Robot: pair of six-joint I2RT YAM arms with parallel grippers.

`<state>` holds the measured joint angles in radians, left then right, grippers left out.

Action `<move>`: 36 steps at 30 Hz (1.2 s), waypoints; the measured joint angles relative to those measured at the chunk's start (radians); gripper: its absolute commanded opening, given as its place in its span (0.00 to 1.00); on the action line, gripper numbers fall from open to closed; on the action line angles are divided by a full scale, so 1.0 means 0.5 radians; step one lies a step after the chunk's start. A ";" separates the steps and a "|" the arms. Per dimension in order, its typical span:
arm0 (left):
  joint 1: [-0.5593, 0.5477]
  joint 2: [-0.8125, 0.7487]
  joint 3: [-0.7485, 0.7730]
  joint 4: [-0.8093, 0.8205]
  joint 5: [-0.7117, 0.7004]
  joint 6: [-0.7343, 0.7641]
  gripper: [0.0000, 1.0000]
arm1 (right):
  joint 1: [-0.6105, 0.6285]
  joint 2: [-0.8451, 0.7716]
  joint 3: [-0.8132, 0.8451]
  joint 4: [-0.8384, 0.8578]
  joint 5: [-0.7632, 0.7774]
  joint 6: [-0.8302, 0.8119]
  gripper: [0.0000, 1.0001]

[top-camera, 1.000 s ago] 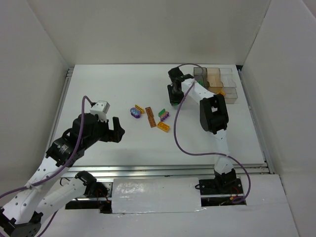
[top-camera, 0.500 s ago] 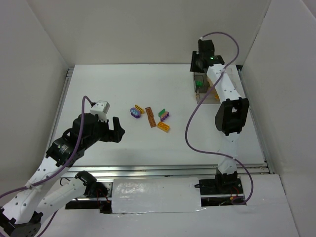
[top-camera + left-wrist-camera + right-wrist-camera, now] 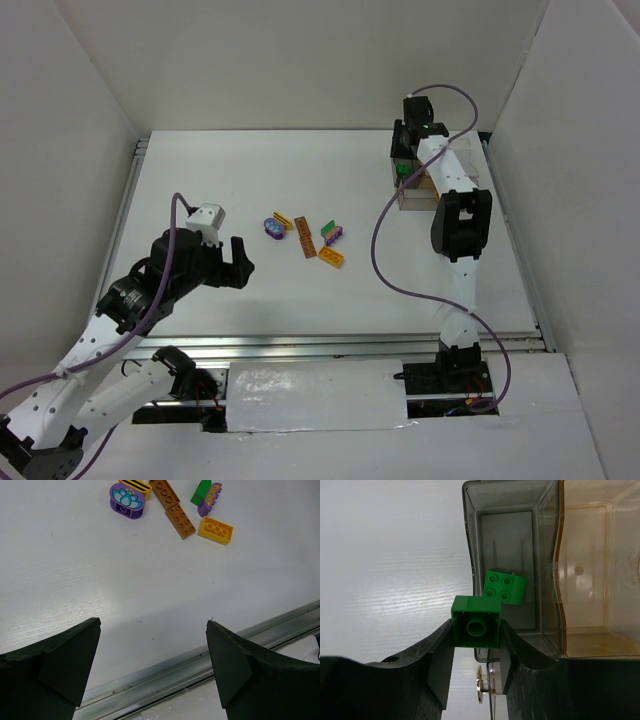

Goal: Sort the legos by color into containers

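My right gripper [image 3: 476, 630] is shut on a green lego [image 3: 476, 621], its hollow underside facing the camera. It hangs over the near left rim of the container tray's smoky compartment [image 3: 505, 530]. A second green lego [image 3: 505, 587] lies inside that compartment. In the top view this gripper [image 3: 404, 166] is over the tray [image 3: 418, 196] at the back right. My left gripper [image 3: 152, 630] is open and empty, well above the table near its front rail. Loose legos lie mid-table: a purple flower one [image 3: 127, 499], brown ones [image 3: 172, 507], a green one [image 3: 201, 492] and a yellow-orange one [image 3: 216, 530].
An amber-tinted compartment [image 3: 595, 580] adjoins the smoky one on its right. The table's metal front rail [image 3: 200, 665] runs just beyond my left fingers [image 3: 65, 660]. White walls enclose the table on three sides. The right arm's purple cable [image 3: 385, 250] loops over the table.
My right gripper carried the green lego from mid-table back to the tray, then dropped lower over the smoky compartment. The left arm has barely moved.
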<state>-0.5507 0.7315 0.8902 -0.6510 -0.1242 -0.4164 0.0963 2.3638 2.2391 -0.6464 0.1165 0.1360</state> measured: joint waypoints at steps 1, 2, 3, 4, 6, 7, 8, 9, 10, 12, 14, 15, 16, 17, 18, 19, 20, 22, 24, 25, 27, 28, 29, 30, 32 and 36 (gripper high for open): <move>-0.002 0.000 0.000 0.000 0.000 0.000 1.00 | -0.002 0.011 0.000 -0.001 -0.001 0.000 0.39; -0.002 0.001 0.000 0.000 0.000 0.000 1.00 | -0.003 0.018 0.000 -0.003 0.001 0.000 0.39; -0.002 0.001 0.000 0.000 0.001 0.000 1.00 | -0.006 0.021 0.000 -0.002 0.001 0.000 0.39; -0.002 0.000 0.000 0.000 0.001 0.000 1.00 | -0.010 0.021 0.000 0.000 0.000 0.000 0.40; -0.002 0.002 0.000 0.000 0.001 0.000 1.00 | -0.018 0.021 0.000 0.013 0.002 0.002 0.49; -0.002 0.004 0.000 0.001 0.001 0.000 1.00 | -0.022 0.021 0.000 0.016 0.004 0.005 0.52; -0.002 0.008 0.000 0.000 0.001 0.000 0.99 | -0.026 0.021 0.000 0.015 0.007 0.005 0.57; -0.002 0.010 0.000 0.001 0.002 0.000 1.00 | -0.031 0.021 -0.001 0.015 0.009 0.008 0.62; -0.002 0.012 0.000 0.000 0.001 0.000 1.00 | -0.034 0.021 -0.001 0.016 0.013 0.012 0.71; -0.002 0.013 0.000 0.000 0.001 0.000 1.00 | -0.037 0.021 -0.001 0.021 0.021 0.029 0.93; -0.002 0.013 0.000 0.000 0.002 0.000 1.00 | -0.037 0.021 -0.002 0.021 0.029 0.025 0.94; -0.002 0.013 0.000 0.001 0.004 0.000 1.00 | -0.037 0.021 -0.002 0.021 0.031 0.027 0.94; -0.002 0.013 0.000 0.001 0.005 0.000 0.99 | -0.037 0.021 -0.002 0.021 0.031 0.034 0.94; -0.002 0.013 0.000 0.001 0.005 0.000 0.99 | -0.037 0.021 -0.002 0.021 0.031 0.040 0.94; -0.002 0.014 0.000 0.000 0.005 -0.002 1.00 | -0.037 0.018 -0.002 0.021 0.028 0.047 0.94; -0.002 0.021 0.000 0.001 0.003 -0.005 1.00 | -0.037 0.010 -0.014 0.023 0.020 0.056 0.94; -0.002 0.027 0.001 0.002 0.002 -0.007 1.00 | -0.037 -0.011 -0.037 0.026 0.009 0.064 0.94; -0.002 0.086 0.022 -0.002 0.009 -0.019 1.00 | -0.033 -0.133 -0.201 0.053 -0.034 0.104 0.94; -0.002 0.216 0.109 0.002 0.051 -0.047 0.99 | -0.026 -0.390 -0.521 0.090 -0.104 0.156 0.94; -0.005 0.285 0.166 0.008 0.067 -0.065 0.99 | -0.017 -0.521 -0.662 0.106 -0.133 0.185 0.94; -0.021 0.484 0.301 0.053 0.098 -0.101 0.99 | 0.017 -0.890 -0.991 0.143 -0.193 0.266 0.95; -0.037 0.581 0.357 0.097 0.107 -0.116 1.00 | 0.040 -1.078 -1.126 0.165 -0.215 0.303 0.95; -0.056 0.676 0.405 0.131 0.111 -0.124 1.00 | 0.064 -1.295 -1.262 0.199 -0.246 0.345 0.95; -0.081 0.769 0.459 0.154 0.115 -0.125 0.99 | 0.084 -1.501 -1.389 0.240 -0.294 0.387 0.95; -0.130 0.991 0.588 0.189 0.122 -0.122 0.98 | 0.131 -1.910 -1.604 0.320 -0.373 0.455 0.95; -0.207 1.472 0.867 0.272 0.142 -0.040 0.99 | 0.156 -2.484 -1.871 0.362 -0.439 0.560 0.96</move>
<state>-0.6540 1.4673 1.3239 -0.5152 -0.0532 -0.4366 0.1741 1.1217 1.3037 -0.4652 -0.1028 0.4160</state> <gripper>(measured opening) 0.985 0.951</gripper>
